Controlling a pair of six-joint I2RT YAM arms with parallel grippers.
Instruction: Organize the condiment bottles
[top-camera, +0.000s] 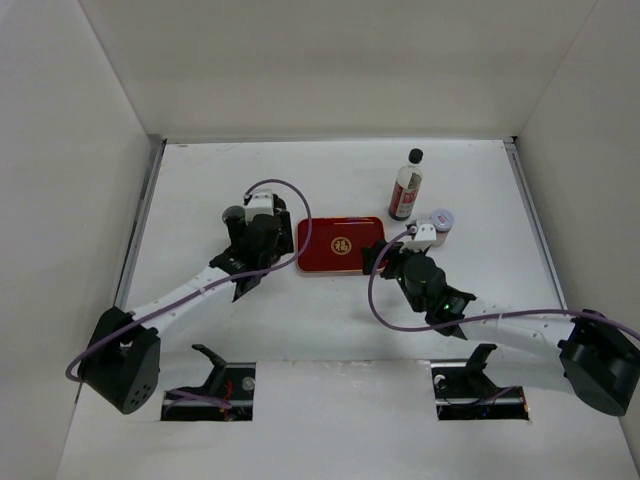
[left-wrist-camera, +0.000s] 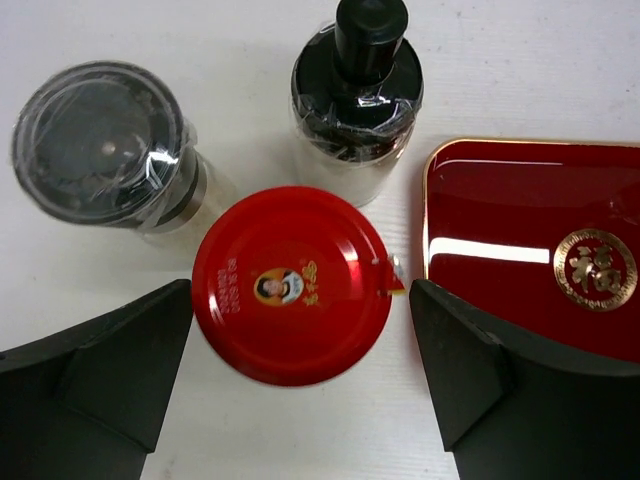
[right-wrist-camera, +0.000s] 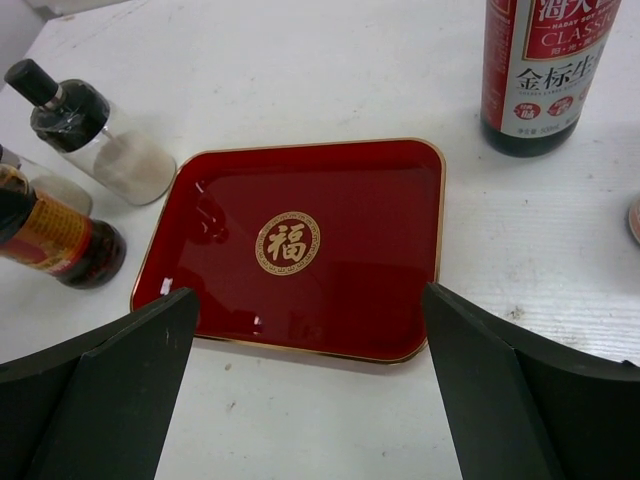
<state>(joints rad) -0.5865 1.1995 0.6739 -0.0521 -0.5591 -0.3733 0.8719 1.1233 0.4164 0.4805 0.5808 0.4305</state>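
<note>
My left gripper (left-wrist-camera: 300, 300) is open above the red-lidded jar (left-wrist-camera: 290, 284), one finger on each side of its lid, not touching. Behind the jar stand the grey-topped shaker (left-wrist-camera: 100, 145) and the small dark-capped bottle (left-wrist-camera: 358, 100). My right gripper (right-wrist-camera: 310, 300) is open and empty, over the near edge of the red tray (right-wrist-camera: 380, 270). The tall black-capped, red-labelled bottle (top-camera: 406, 185) stands behind the tray's right end. The pale-lidded jar (top-camera: 441, 220) stands right of the tray. From above, my left gripper (top-camera: 258, 238) hides most of the left group.
The flat red tray (top-camera: 340, 244) lies at the table's middle between both grippers, with nothing on it. White walls close in the table on the left, back and right. The arm bases sit at the near edge.
</note>
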